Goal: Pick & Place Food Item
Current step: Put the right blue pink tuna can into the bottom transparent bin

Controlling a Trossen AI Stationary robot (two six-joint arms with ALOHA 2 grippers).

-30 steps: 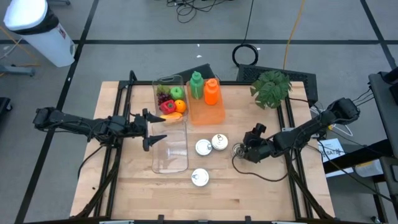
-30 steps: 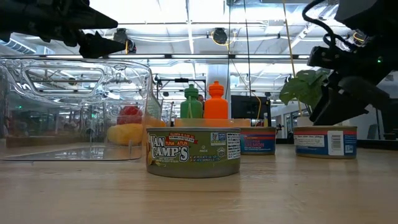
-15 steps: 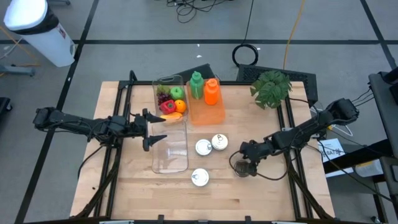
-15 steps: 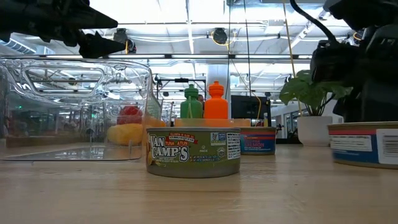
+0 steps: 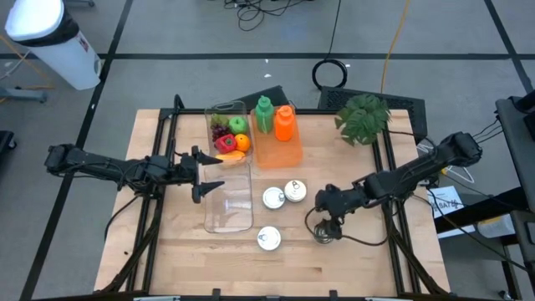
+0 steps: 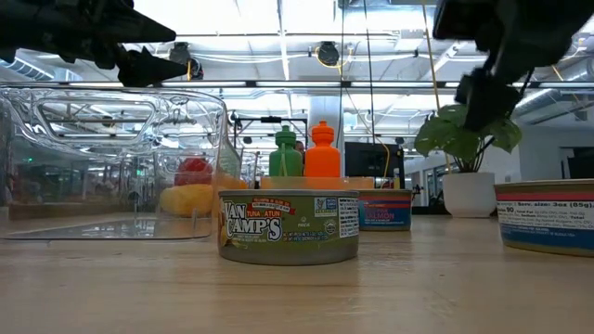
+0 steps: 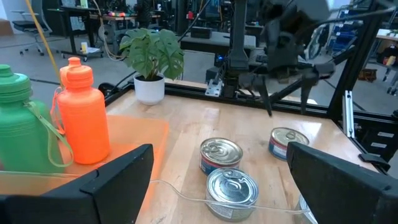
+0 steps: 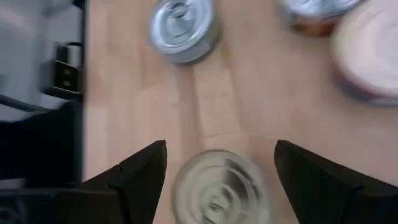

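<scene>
So left gripper hangs spread wide at the clear bin's rim, nothing between its jaws, likely just parked. Right gripper has jaws apart, directly over a tin can standing below them, unpinched, probably lined up to grab it; three more cans lie beyond.

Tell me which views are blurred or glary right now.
Right wrist view: motion-blurred, the can between the right gripper fingers smeared. Low view: bright ceiling lights behind, the clear container throwing reflections, the dark arm at upper right soft. High view and left wrist view: sharp, evenly lit.
</scene>
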